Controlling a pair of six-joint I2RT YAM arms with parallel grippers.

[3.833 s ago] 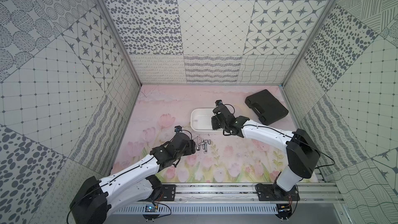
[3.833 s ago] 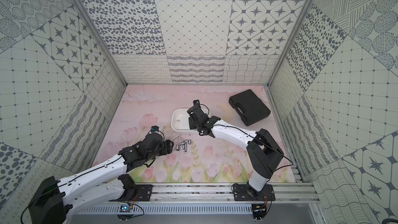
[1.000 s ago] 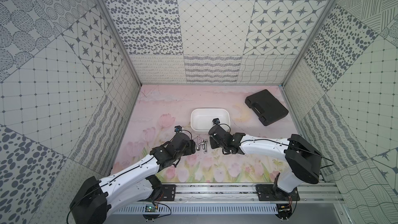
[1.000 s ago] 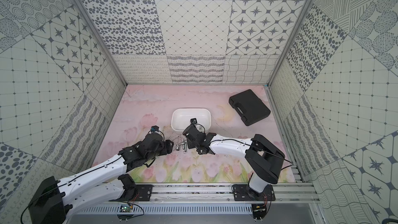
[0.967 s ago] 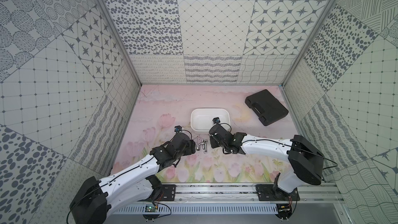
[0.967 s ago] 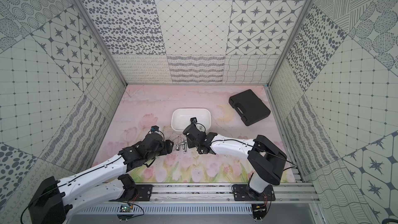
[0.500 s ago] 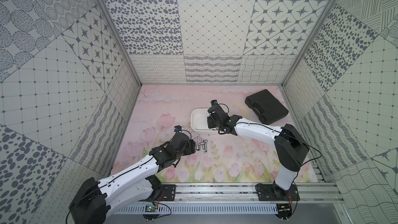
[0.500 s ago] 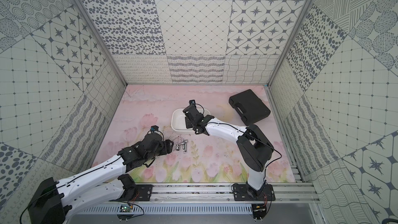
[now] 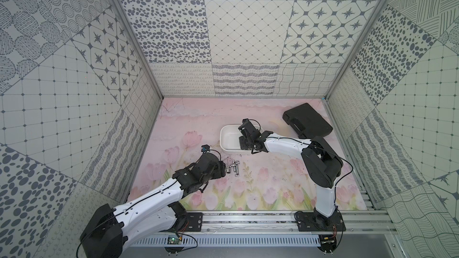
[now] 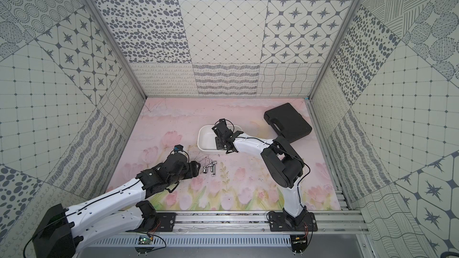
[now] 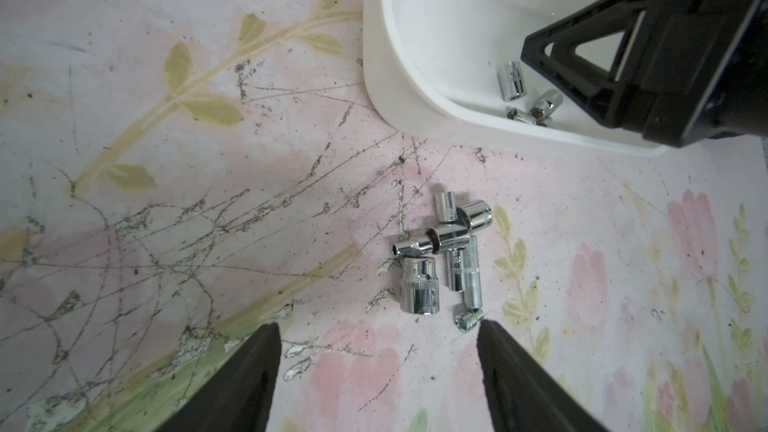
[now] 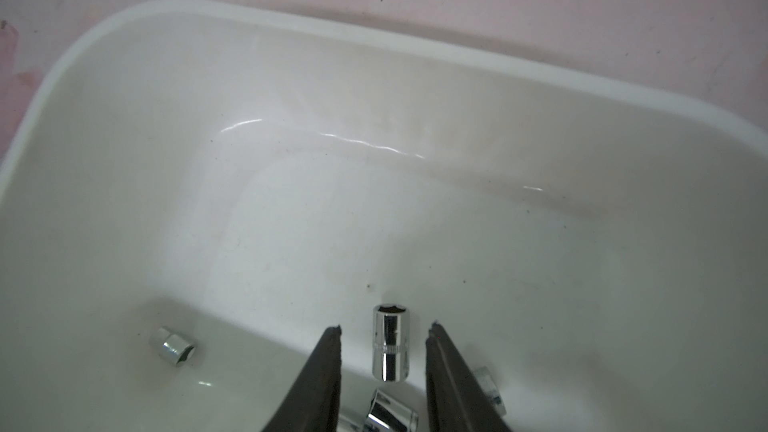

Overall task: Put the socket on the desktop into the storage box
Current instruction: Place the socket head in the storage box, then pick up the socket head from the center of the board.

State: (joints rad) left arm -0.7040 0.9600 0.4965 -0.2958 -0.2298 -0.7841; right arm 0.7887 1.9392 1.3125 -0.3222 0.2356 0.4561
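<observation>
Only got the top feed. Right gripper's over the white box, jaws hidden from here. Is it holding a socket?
Observer: No. In the right wrist view the right gripper is open. A socket shows between its fingers, touching neither.
Operator: Anything else in the box?
Observer: At least three other sockets lie in the storage box, one partly behind a finger.
Operator: Left side?
Observer: In the left wrist view the left gripper is open and empty, with the desktop cluster just ahead of it. One long socket lies crosswise in the cluster.
</observation>
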